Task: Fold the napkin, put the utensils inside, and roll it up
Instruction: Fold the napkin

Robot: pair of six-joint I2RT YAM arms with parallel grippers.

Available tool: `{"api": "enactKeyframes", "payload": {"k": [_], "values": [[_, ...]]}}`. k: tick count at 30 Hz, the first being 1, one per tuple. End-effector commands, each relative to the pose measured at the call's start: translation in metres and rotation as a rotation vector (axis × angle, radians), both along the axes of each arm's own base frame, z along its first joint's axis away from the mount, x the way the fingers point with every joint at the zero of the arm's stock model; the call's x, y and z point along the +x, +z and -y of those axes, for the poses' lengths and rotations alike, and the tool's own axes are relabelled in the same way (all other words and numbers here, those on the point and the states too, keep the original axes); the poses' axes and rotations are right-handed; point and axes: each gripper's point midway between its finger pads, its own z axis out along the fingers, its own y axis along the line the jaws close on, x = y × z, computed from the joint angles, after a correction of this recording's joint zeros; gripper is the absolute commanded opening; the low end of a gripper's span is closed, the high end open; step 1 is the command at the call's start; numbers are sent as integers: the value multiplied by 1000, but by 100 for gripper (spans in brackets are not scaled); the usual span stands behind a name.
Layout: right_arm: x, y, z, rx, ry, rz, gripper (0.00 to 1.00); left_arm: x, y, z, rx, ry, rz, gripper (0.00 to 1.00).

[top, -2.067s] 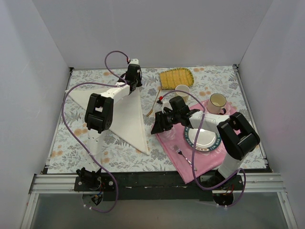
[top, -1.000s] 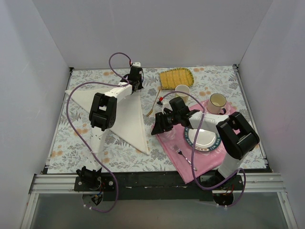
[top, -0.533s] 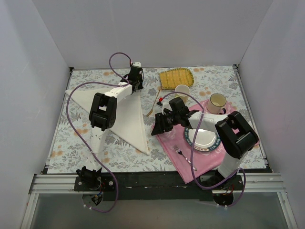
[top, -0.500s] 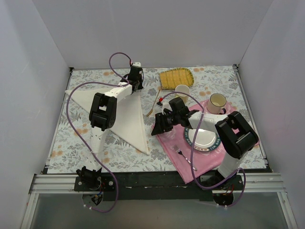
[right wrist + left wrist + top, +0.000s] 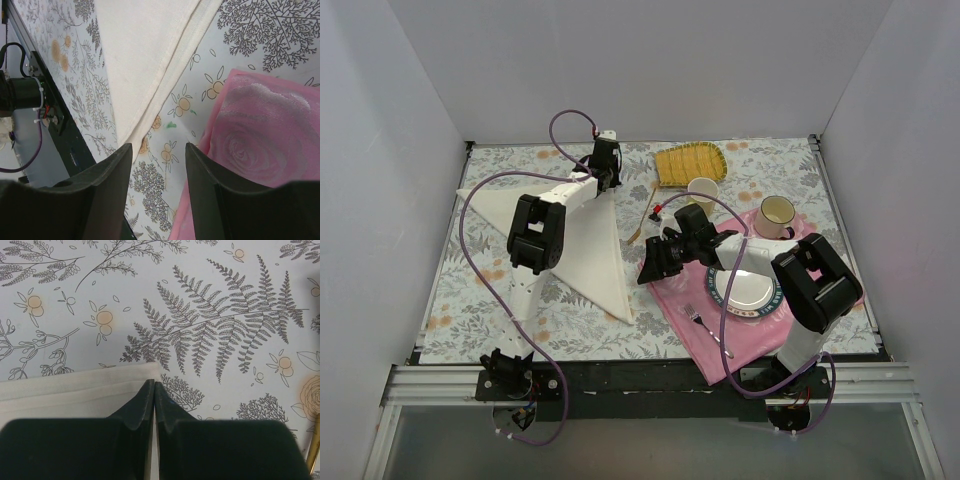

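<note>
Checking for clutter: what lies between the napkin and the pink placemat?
A wooden utensil lies on the floral tablecloth between the napkin and the pink placemat. The top external view, looking down on that strip, shows it.

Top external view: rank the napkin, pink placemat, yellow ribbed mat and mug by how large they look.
1. pink placemat
2. napkin, folded into a triangle
3. yellow ribbed mat
4. mug
The yellow ribbed mat lies farthest from the camera, but the gaps look clear enough to rank.
</note>
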Motion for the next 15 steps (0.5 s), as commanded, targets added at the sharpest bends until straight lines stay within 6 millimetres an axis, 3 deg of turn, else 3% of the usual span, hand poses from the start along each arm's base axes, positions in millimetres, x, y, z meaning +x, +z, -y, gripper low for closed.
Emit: {"api": "enactKeyframes", "payload": {"k": [1, 7, 10, 11, 12, 15], "values": [[3, 6, -6, 34, 15, 23, 55, 10, 74, 5, -56, 4, 139, 0], [2, 6, -6, 34, 16, 25, 55, 12, 86, 2, -55, 12, 173, 0], [2, 5, -6, 34, 18, 24, 55, 11, 71, 4, -41, -3, 128, 2], [2, 6, -6, 35, 16, 26, 55, 13, 75, 6, -48, -1, 129, 23], [2, 5, -5, 33, 16, 24, 55, 11, 64, 6, -41, 0, 102, 28], [1, 4, -6, 35, 20, 22, 55, 3, 47, 2, -12, 7, 61, 30]]}}
